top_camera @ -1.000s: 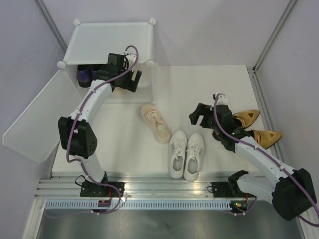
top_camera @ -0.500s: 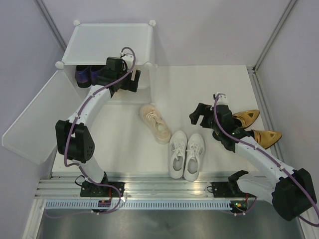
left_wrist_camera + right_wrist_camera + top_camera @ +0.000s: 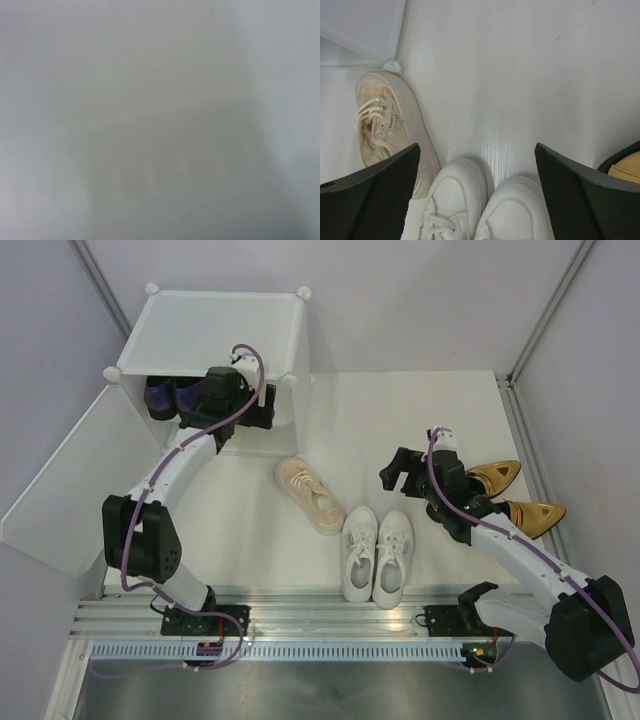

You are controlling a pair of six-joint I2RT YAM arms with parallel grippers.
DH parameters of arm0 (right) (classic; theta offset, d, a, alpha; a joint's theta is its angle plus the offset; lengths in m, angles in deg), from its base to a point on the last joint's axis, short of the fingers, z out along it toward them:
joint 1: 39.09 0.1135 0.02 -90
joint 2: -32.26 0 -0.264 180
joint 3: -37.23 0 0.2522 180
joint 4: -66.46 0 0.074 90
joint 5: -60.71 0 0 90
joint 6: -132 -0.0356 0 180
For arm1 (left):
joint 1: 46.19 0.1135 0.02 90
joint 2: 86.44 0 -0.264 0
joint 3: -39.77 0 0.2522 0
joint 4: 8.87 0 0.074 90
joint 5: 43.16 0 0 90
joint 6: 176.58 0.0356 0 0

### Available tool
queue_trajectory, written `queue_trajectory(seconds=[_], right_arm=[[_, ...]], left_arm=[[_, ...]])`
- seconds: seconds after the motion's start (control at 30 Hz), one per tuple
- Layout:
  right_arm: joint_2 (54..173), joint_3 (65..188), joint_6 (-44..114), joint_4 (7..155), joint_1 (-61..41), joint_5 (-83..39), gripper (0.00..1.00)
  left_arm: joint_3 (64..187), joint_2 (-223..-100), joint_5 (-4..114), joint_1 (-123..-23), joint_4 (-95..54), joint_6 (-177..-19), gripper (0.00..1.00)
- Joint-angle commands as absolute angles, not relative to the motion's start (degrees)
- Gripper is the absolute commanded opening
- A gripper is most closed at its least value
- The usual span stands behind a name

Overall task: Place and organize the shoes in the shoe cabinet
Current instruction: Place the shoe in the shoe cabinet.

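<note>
L gripper [image 3: 252, 406] spread at cabinet [image 3: 210, 330] by purple loafers [image 3: 165, 396]; R gripper [image 3: 476, 150] spread near white sneakers [image 3: 485, 210].

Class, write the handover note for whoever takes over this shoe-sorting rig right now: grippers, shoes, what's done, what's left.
Left gripper: open, at the mouth of the shoe cabinet; nothing seen held, and its wrist view is blurred.
Right gripper: open, empty, above the white sneakers.
Done: purple loafers in the cabinet; door open.
Left: white sneakers, one beige sneaker and gold heels, all on the table. Second beige sneaker not visible.
</note>
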State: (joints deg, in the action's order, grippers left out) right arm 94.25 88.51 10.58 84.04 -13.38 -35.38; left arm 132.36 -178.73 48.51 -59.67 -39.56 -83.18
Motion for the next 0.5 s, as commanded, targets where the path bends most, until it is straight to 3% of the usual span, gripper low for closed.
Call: queue_trajectory(seconds=[0.0, 0.47], right_arm=[[94.4, 89.9, 11.1, 82.2, -13.5, -35.8, 0.98], [96.3, 90.7, 11.6, 80.7, -13.5, -33.1, 0.98]], left_arm=[[131.5, -172.2, 47.8, -59.6, -28.6, -85.8, 0.95], [124.6, -169.7, 48.0, -59.7, -23.3, -85.4, 0.94]])
